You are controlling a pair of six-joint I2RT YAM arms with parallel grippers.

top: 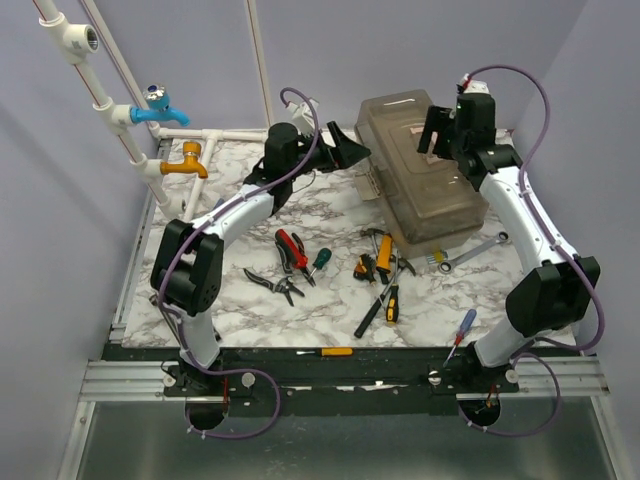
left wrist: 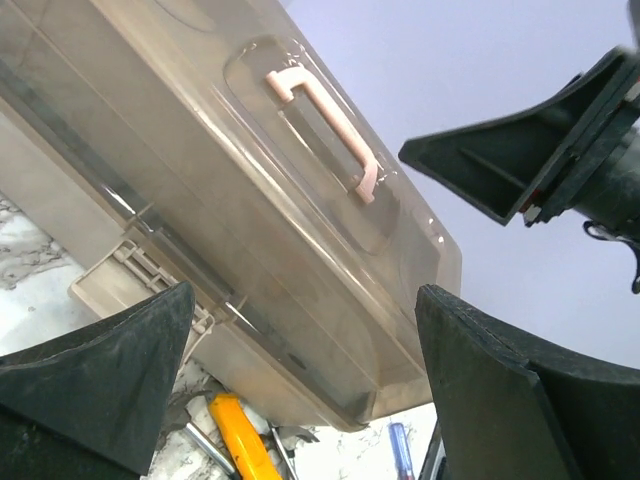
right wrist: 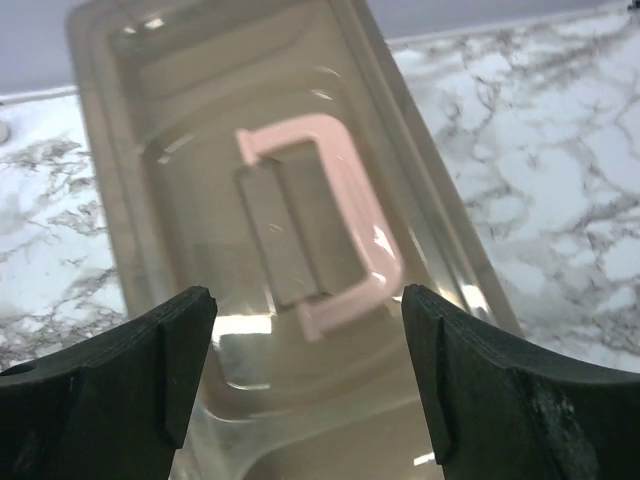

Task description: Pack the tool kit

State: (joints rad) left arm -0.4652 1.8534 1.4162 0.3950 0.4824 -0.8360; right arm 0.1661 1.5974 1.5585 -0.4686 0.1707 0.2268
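Since tools (top: 290, 248) lie outside the shut toolbox (top: 410, 190), nothing looks packed yet (left gripper (left wrist: 303, 292) and right gripper (right wrist: 305, 293) are spread, empty)

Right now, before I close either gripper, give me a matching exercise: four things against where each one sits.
Things: 1 toolbox; 2 red-handled pliers; 3 silver wrench; 4 blue-handled screwdriver.
Places: A near edge, by the right arm's base; B far right of the table, lid shut; C middle of the table; D just off the toolbox's near end.
Pairs: 1-B; 2-C; 3-D; 4-A.
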